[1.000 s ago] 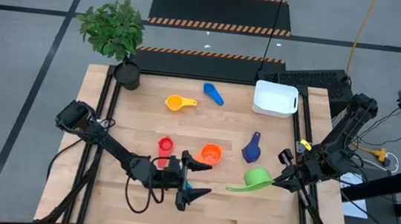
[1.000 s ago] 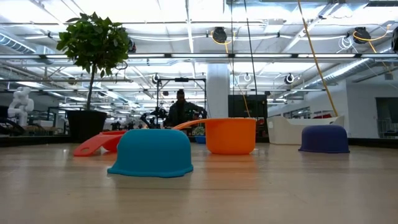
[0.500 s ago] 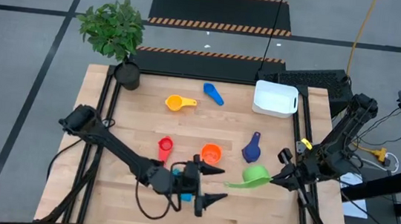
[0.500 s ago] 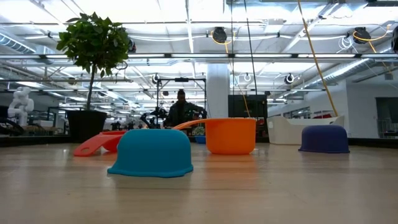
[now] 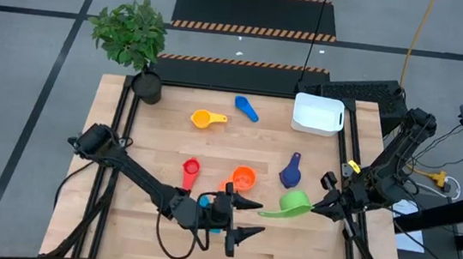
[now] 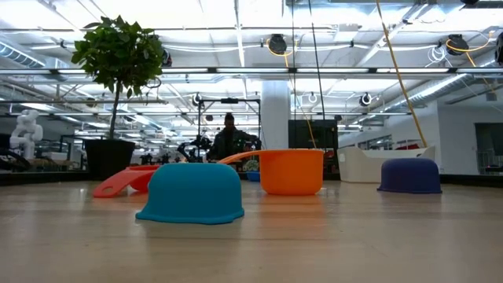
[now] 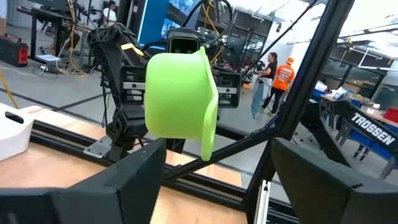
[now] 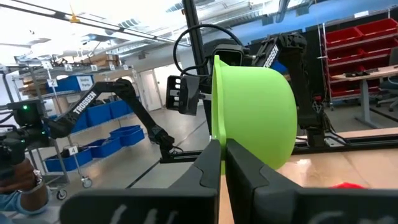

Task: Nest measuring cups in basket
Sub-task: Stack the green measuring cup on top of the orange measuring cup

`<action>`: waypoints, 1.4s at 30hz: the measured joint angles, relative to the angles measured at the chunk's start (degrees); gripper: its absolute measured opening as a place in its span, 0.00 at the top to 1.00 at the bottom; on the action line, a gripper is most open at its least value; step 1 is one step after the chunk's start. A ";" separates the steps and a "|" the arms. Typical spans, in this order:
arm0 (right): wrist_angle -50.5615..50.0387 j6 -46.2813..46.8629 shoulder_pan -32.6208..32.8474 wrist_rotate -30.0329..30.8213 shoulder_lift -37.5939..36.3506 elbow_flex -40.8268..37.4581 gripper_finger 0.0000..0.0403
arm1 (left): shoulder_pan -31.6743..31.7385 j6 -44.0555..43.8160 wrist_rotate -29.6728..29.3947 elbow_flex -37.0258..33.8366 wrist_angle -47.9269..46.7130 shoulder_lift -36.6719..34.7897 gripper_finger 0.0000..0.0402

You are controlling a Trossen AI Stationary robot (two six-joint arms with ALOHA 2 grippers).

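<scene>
Wooden table, seven measuring cups, one basket — right gripper fingers pinching green cup, left gripper fingers spread.

basket at tabletop far right corner | plant pot far left corner | measuring cups scattered between | left pincer front centre | right pincer at right edge

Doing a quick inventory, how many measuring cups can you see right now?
7: yellow and mid blue far side; red, orange, navy mid-table; green in right gripper; light blue under left arm.
</scene>
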 joint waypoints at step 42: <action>-1.84 2.40 0.02 1.82 -0.02 0.00 0.75 | -2.04 -1.04 -2.39 -0.04 -1.91 -0.02 0.98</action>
